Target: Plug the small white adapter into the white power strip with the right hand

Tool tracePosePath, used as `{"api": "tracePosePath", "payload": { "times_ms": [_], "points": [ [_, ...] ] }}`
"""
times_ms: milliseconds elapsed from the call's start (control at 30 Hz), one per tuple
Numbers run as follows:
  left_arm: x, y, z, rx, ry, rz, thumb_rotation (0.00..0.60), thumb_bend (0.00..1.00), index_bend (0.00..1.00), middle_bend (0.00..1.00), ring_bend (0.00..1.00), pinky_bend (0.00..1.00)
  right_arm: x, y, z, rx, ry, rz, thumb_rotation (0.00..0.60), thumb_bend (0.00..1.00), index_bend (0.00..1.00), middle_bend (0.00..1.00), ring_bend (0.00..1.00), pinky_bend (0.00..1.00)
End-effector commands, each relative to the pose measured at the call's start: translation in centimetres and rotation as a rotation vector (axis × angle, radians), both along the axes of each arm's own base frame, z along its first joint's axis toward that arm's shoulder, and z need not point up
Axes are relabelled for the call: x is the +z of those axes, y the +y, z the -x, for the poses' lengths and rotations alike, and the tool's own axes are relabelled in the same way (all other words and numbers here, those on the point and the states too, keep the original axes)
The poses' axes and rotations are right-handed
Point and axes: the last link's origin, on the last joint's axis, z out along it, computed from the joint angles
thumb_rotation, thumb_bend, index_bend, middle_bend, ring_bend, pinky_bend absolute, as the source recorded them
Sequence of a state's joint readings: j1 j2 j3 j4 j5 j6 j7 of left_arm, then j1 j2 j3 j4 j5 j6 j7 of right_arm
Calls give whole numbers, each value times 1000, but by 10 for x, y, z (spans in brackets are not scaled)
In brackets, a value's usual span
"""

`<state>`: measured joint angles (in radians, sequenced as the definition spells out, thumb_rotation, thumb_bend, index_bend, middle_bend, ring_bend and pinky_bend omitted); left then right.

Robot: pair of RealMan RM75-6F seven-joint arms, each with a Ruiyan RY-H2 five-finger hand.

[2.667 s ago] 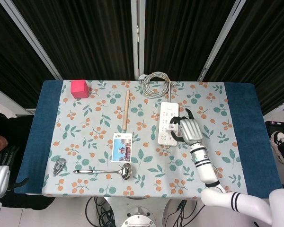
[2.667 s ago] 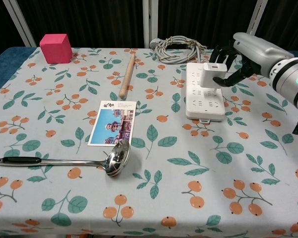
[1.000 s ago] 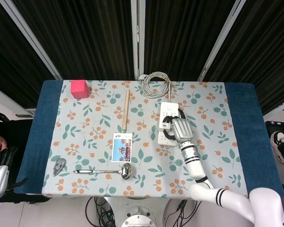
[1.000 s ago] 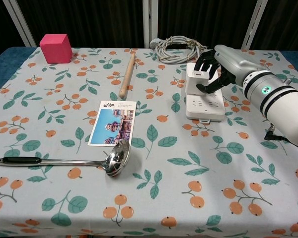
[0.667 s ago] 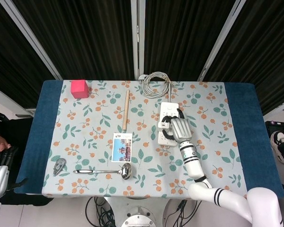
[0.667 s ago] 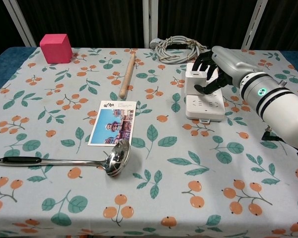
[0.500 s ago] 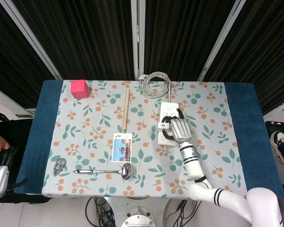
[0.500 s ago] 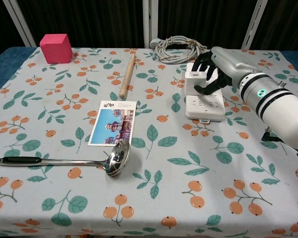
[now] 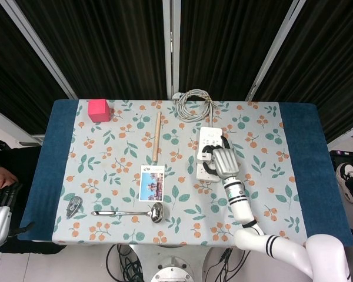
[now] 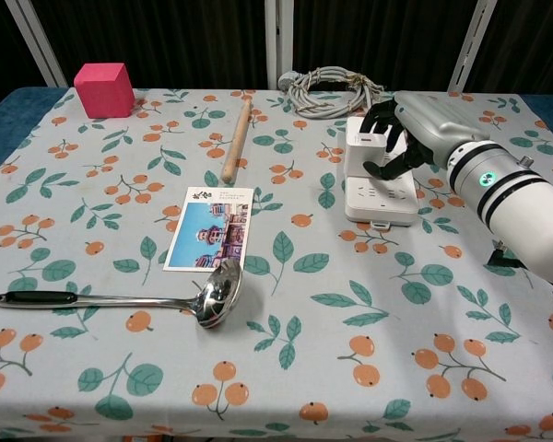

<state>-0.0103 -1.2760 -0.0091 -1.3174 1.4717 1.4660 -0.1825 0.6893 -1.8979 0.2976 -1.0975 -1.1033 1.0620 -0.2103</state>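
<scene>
The right hand (image 10: pixel 401 132) holds the small white adapter (image 10: pixel 365 150) between its dark fingers, and the adapter stands upright on the white power strip (image 10: pixel 378 191), near its middle. The strip lies on the flowered tablecloth (image 10: pixel 286 304), just in front of the coiled cable (image 10: pixel 330 90). The left hand (image 9: pixel 1 200) shows only at the frame edge; it is open

white power strip (image 10: pixel 379 189), pink cube (image 10: pixel 103 89), tablecloth (image 10: pixel 286 304) patterned with orange berries and green leaves.

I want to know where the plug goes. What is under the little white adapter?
The long white power strip lies right under the small white adapter, held by the right hand. Its prongs and socket are covered.
</scene>
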Motion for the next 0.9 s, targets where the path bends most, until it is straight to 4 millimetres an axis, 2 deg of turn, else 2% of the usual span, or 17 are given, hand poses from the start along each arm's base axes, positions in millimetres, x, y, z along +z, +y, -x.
{"api": "tracePosePath", "payload": {
  "times_ms": [33,133,300,400,500,767,900],
  "points": [
    [0,0,0,-1,0,-1,600,0,40,0,0,0,0,0,1,-1,0,-1,600,559,740,656,400,0],
    [0,0,0,0,0,-2,600,0,40,0,0,0,2,1,2,-2,-1,-4,600,540,681,605,389,0],
    [0,0,0,-4,-1,-3,600,0,40,0,0,0,6,1,4,-4,-2,-11,600,361,495,465,305,0],
    [1,0,0,-6,0,-6,600,0,40,0,0,0,9,2,4,-5,-7,-13,600,289,384,393,248,0],
    [2,0,-1,-8,1,-8,600,0,40,0,0,0,12,2,4,-3,-9,-13,600,235,320,350,209,0],
    [3,-1,-3,-11,4,-12,600,0,40,0,0,0,23,5,3,19,-2,-10,600,219,280,328,190,0],
    [4,-1,-4,-13,8,-13,600,0,40,0,0,0,39,11,0,46,7,-14,600,219,279,325,185,0]
  ]
}}
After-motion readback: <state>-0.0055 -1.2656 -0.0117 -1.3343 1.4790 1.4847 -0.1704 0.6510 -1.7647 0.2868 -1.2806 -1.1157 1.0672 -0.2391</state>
